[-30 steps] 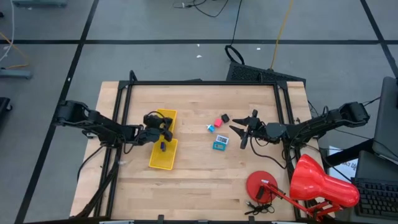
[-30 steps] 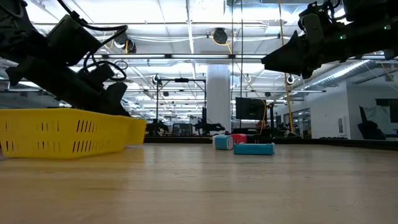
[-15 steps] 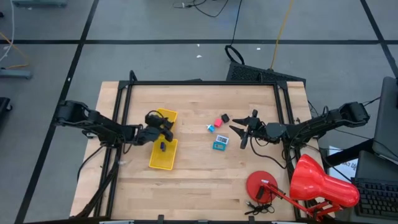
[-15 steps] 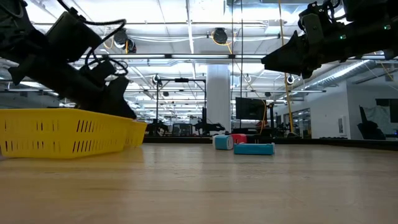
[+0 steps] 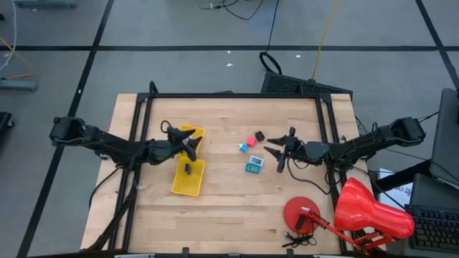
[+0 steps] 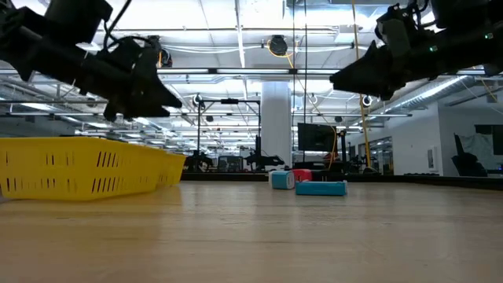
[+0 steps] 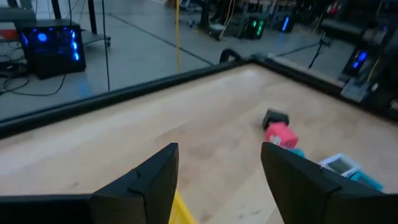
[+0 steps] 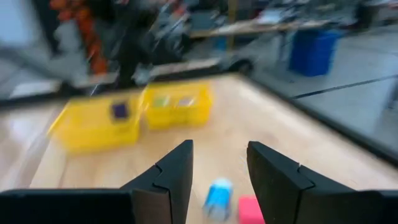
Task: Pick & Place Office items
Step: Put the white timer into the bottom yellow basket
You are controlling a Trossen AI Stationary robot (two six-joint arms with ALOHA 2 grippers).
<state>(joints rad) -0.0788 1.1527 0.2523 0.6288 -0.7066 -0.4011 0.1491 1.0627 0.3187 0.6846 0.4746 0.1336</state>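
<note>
Partway, I judge: a purple item (image 5: 186, 169) and maybe another lie in the yellow tray (image 5: 177, 188) by the table's left edge. Pink-red (image 5: 251, 140), black (image 5: 259, 135), blue-and-white (image 5: 243, 147) and teal (image 5: 254, 168) items wait mid-table. My left gripper (image 5: 188, 144) hangs spread and empty over the tray, my right gripper (image 5: 276, 154) spread beside the cluster.

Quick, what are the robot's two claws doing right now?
Left gripper: open, holding nothing, above the yellow tray.
Right gripper: open, empty, raised beside the loose office items.
</note>
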